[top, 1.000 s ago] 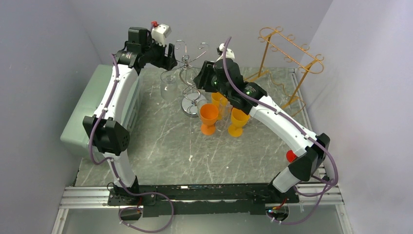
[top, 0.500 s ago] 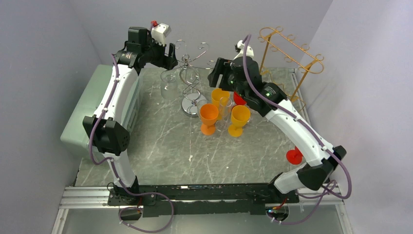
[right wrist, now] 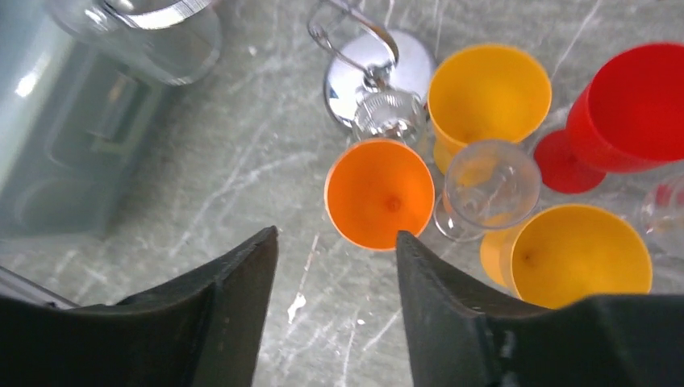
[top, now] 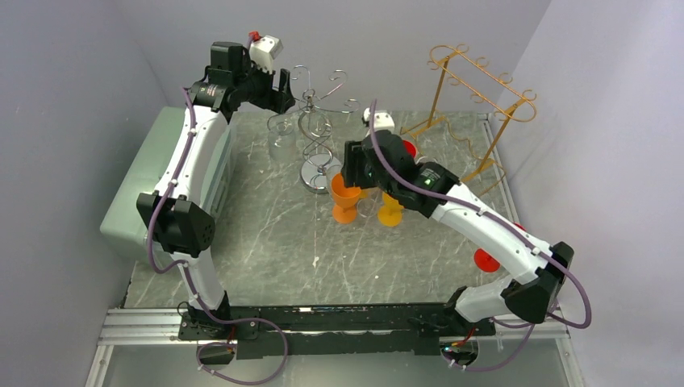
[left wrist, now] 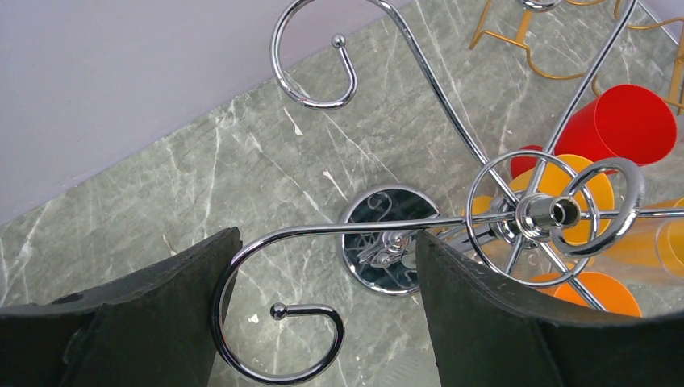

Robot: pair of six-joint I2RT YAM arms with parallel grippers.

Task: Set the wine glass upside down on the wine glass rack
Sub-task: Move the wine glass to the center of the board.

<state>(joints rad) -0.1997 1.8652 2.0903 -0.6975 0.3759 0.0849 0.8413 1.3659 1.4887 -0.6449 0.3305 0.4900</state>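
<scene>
A clear wine glass [top: 280, 137] hangs foot up under the left arm of the chrome wine glass rack [top: 316, 121]. My left gripper [top: 278, 87] stands open just above it. In the left wrist view the left gripper [left wrist: 324, 242] straddles the rack's curled hook [left wrist: 274, 347] without gripping it, and I cannot make out the glass there. My right gripper [top: 348, 171] hovers open and empty over an orange glass [top: 345, 193]. The right wrist view puts the right gripper [right wrist: 332, 242] just short of that orange glass [right wrist: 379, 193], with the hanging clear glass [right wrist: 145, 32] at top left.
Upright glasses crowd the rack's base [right wrist: 371, 76]: two yellow [right wrist: 488, 93] [right wrist: 577, 254], three clear [right wrist: 492, 185], one red [right wrist: 637, 101]. A gold wire rack [top: 476, 81] stands at back right. A green box [top: 141, 185] lies along the left edge.
My right arm swung out toward the gold rack, then came back and dropped over the orange glass. My left gripper stayed by the chrome rack and opened slightly wider.
</scene>
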